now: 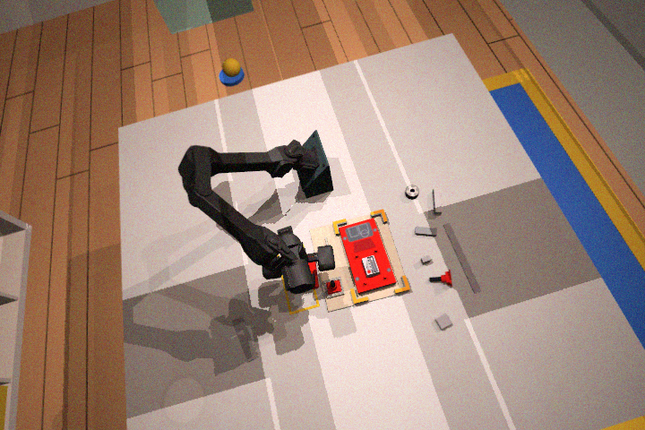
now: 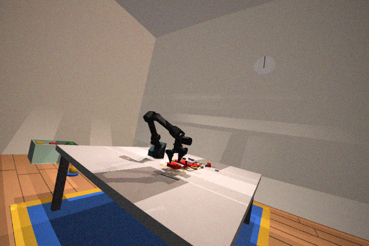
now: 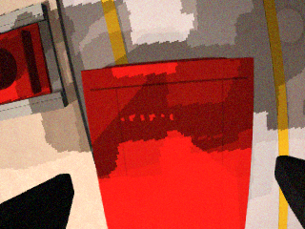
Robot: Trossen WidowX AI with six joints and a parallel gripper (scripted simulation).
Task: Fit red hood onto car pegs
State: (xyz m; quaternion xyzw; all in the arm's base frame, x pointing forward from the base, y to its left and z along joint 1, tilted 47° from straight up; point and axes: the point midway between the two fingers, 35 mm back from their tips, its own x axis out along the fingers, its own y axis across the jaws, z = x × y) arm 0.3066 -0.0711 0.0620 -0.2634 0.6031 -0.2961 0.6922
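Note:
The red hood (image 1: 313, 273) (image 2: 173, 165) (image 3: 176, 200) lies flat on the table, roof up, partly under the arm in the top view; its corner holes cannot be made out. My gripper (image 2: 175, 161) (image 3: 175, 176) is open and empty, pointing down just above the hood. In the wrist view one fingertip is on each side of the hood, with a gap to it. The red chassis (image 1: 386, 272) (image 2: 188, 163) sits in the jig, between orange corner brackets (image 1: 403, 286). The engine block (image 1: 370, 265) is on its deck, with small dark pegs around it.
A small red part with a black knob (image 1: 333, 286) stands in a grey holder between hood and chassis. A yellow outline (image 1: 303, 309) (image 3: 114, 29) is around the hood. Beyond the jig lie a silver ring (image 1: 411, 191), several grey pieces, a red-and-black part (image 1: 446, 278) and a long strip (image 1: 461, 258).

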